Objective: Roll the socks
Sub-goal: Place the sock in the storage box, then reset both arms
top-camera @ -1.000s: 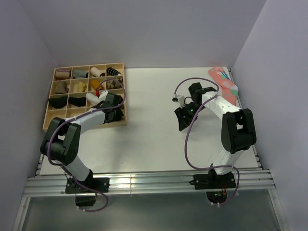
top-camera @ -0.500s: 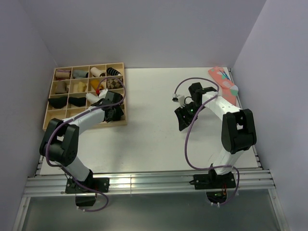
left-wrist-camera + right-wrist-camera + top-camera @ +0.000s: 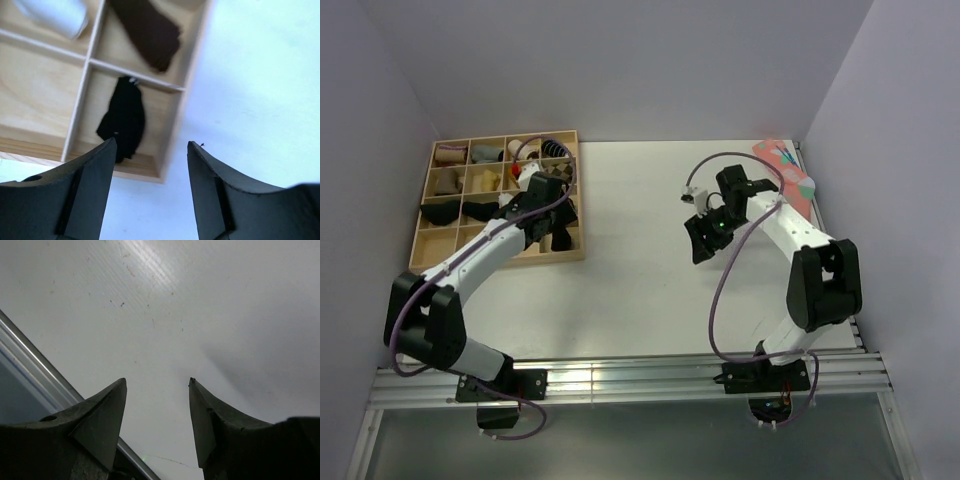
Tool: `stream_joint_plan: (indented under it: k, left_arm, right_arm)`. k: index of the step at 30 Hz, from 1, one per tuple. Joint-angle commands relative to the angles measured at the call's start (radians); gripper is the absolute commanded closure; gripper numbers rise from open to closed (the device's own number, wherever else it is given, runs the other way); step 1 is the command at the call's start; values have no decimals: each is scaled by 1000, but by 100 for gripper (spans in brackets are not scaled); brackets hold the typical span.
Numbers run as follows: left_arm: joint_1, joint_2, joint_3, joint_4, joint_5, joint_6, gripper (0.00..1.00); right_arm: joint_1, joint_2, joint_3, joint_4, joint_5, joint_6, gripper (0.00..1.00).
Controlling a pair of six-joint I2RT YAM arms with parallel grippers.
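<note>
The left gripper [image 3: 151,142], jaws apart and empty, hovers above the near right corner compartment of the wooden tray [image 3: 45,105], where the black socks [image 3: 124,120] lie bundled, while the right gripper [image 3: 157,382], likewise spread and empty, hangs over the white table [image 3: 165,300] at the right.

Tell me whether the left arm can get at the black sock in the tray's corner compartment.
Probably yes. The left end effector hangs open right over the tray. The black sock lies uncovered just ahead, and only the compartment walls crowd it.
</note>
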Motion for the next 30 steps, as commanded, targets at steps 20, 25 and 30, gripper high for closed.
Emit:
stream_joint_plan:
  k: [20, 25, 30]
  left_arm:
    - [-504, -323, -108, 273, -6, 31, 34]
    - [-518, -323, -103, 262, -6, 31, 34]
    - [-538, -314, -87, 249, -23, 31, 34]
  right_arm:
    - [-17, -687, -205, 348, 55, 215, 0]
    - [-19, -772, -277, 396, 66, 241, 0]
    - [-19, -786, -263, 373, 59, 241, 0]
